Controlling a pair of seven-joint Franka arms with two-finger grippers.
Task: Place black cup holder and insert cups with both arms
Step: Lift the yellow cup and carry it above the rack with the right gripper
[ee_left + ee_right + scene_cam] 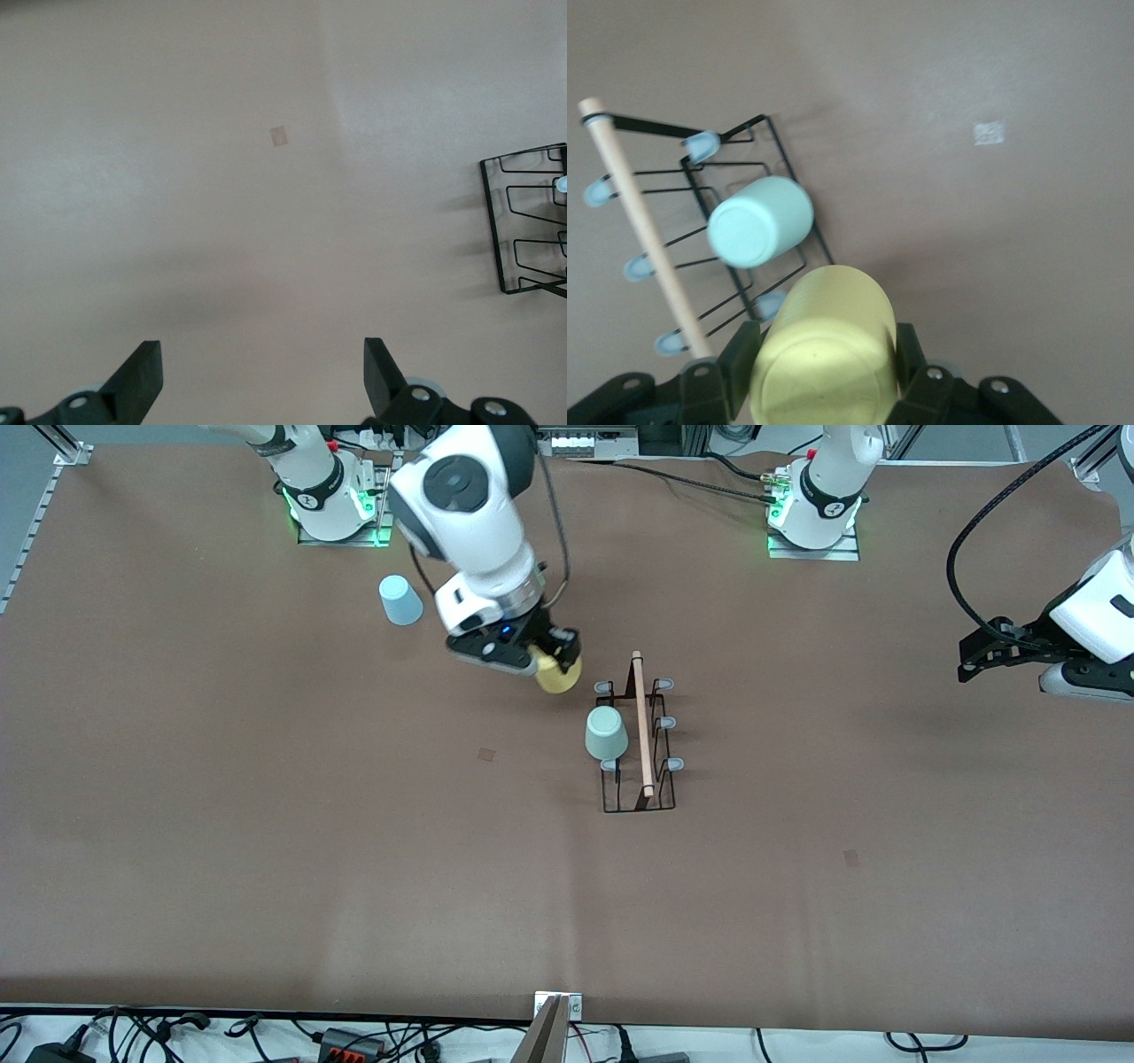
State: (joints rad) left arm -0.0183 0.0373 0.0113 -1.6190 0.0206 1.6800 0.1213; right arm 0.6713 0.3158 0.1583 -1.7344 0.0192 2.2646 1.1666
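One cup seated so far: pale green cup [606,732] upside down on a middle prong of the black cup holder [640,737], on the side toward the right arm's end of the tabletop [266,824]. Holder already placed, standing upright about mid-tabletop, wooden rod handle [642,722] running along its top.

Second cup in transit. Yellow cup [558,672] clamped between the fingers of the right gripper [551,657], carried just beside the holder's end nearest the robot bases, close to the free prong [603,687] above the green cup in the front view. Seen from the right wrist, closed base of the yellow cup facing the camera, fingers pressed on both sides of it, green cup and rack just past it.

Third cup untouched: light blue cup [400,600] upside down on the tabletop, well apart from the holder, nearer the right arm's base.

Left gripper [263,376] waiting off toward the left arm's end of the tabletop, fingers spread wide with nothing between them, only a corner of the rack visible from its wrist.

Roughly halfway by this reckoning: yellow cup yet to land on a prong, blue cup yet to be picked up and seated.
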